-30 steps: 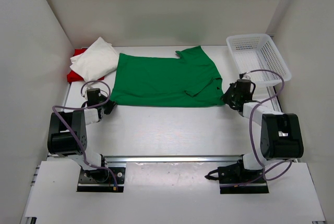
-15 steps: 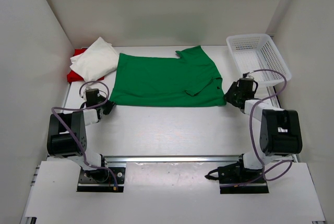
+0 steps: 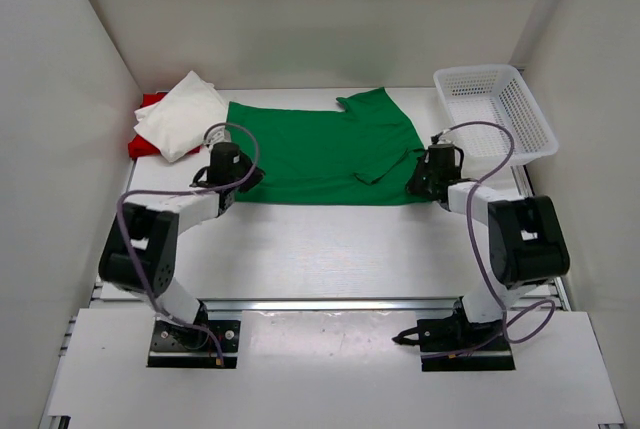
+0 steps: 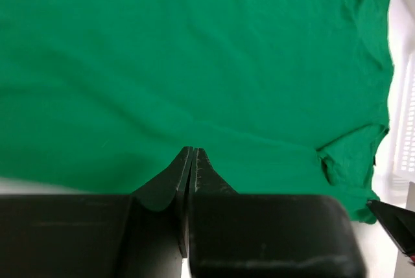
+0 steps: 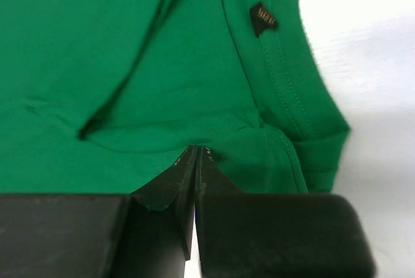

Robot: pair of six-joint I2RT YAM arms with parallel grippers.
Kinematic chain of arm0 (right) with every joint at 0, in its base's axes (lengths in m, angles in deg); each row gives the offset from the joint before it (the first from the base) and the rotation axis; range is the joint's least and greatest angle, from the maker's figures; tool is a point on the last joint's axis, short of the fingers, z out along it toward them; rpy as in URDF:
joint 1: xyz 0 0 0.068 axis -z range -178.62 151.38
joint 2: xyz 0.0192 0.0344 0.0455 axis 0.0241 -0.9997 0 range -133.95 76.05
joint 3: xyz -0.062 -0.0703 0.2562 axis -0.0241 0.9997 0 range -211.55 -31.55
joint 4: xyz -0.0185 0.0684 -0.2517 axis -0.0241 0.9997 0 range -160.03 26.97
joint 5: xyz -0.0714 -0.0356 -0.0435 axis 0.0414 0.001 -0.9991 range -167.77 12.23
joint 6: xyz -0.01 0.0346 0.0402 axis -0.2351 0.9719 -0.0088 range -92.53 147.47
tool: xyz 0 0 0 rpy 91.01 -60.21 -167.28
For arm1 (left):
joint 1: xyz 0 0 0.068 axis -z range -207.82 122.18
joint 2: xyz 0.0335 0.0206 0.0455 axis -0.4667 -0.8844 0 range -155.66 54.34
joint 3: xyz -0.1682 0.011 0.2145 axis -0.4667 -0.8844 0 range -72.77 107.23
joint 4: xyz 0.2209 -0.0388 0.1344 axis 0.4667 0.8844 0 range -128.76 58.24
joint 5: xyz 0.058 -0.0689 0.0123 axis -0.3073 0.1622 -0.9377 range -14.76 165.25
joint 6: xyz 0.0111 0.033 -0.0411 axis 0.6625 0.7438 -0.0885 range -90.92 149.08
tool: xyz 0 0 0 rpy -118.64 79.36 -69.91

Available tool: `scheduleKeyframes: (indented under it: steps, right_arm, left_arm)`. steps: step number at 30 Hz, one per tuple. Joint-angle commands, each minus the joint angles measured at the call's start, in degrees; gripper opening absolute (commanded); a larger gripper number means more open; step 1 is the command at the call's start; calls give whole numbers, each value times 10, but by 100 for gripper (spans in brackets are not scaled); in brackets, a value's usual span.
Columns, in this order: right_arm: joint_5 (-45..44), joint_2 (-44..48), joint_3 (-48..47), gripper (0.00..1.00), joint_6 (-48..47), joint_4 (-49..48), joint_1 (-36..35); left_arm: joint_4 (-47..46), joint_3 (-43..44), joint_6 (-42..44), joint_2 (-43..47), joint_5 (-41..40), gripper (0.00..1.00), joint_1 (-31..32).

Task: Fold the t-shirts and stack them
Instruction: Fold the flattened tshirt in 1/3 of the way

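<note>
Green t-shirt: L gripper jaws pressed together, only a hairline slit betw. the fingers, tips in the air above the shirt, in from the near hem. Cloth lies flat under the tips, so it doesn't read as a pinch on the hem. R gripper same: jaws closed tight at the near hem beside the sleeve. Looks like no cloth is caught.

Change vs a sec ago: both arms sat off the shirt's near corners, over bare table. Now both have reached inward and are moving above the shirt, L a little in from the left corner, R at the right end.

Shirt lies flat across back-centre of table, not shifted. White t-shirt folded on red t-shirt at back-left, just beside the green one. Basket back-right, apart.

Judgement: nothing grasped yet. Next prob. lift near hem and carry it toward far edge for first fold. Risk: a thin pinch slips on one side, giving a skewed fold.
</note>
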Motion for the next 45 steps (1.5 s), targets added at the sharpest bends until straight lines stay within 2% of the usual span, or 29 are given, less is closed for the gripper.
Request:
scheduleKeyframes:
  steps: [1, 3, 6, 9, 12, 15, 18, 22, 25, 28, 30, 32, 34, 37, 41, 45]
  right_arm:
    - [35, -37, -49, 0, -18, 5, -3]
    - [41, -60, -56, 0, -12, 18, -3]
    - [52, -71, -41, 0, 9, 38, 8]
    - [51, -31, 34, 0, 40, 27, 12]
    - [72, 38, 115, 0, 67, 15, 26]
    - [70, 115, 195, 0, 79, 27, 30]
    - [98, 197, 270, 0, 93, 45, 30]
    - [91, 310, 299, 0, 111, 116, 15]
    - [85, 416, 300, 0, 99, 173, 19]
    - [99, 455, 270, 0, 68, 192, 37]
    - [123, 451, 245, 3, 64, 172, 13]
    - [97, 429, 225, 6, 63, 146, -44]
    - [63, 374, 199, 8, 51, 101, -124]
    - [57, 296, 183, 12, 40, 29, -167]
    - [54, 214, 155, 14, 37, 5, -169]
    - [49, 197, 154, 26, 37, -8, -166]
  left_arm:
    - [4, 30, -3, -72, 21, 10, -15]
    - [-27, 30, -25, -105, 57, 9, -40]
    - [-17, 34, -34, -147, 110, 5, -72]
    - [-45, -45, -52, -116, 122, 6, -87]
    - [-66, -122, -68, -47, 137, 9, -108]
    - [-41, -174, -58, 22, 140, 8, -113]
    - [-54, -238, -75, 73, 187, 9, -139]
    - [18, -270, -37, 164, 177, 10, -138]
    - [68, -313, -28, 266, 165, 14, -138]
    - [107, -291, -16, 362, 133, 18, -108]
    - [129, -251, -1, 365, 100, 19, -75]
    - [130, -208, 23, 346, 83, 21, -36]
    - [121, -165, 36, 301, 65, 22, 8]
    - [69, -148, 34, 253, 63, 22, 44]
    - [38, -140, 35, 196, 65, 21, 80]
    - [4, -168, 29, 185, 80, 21, 85]
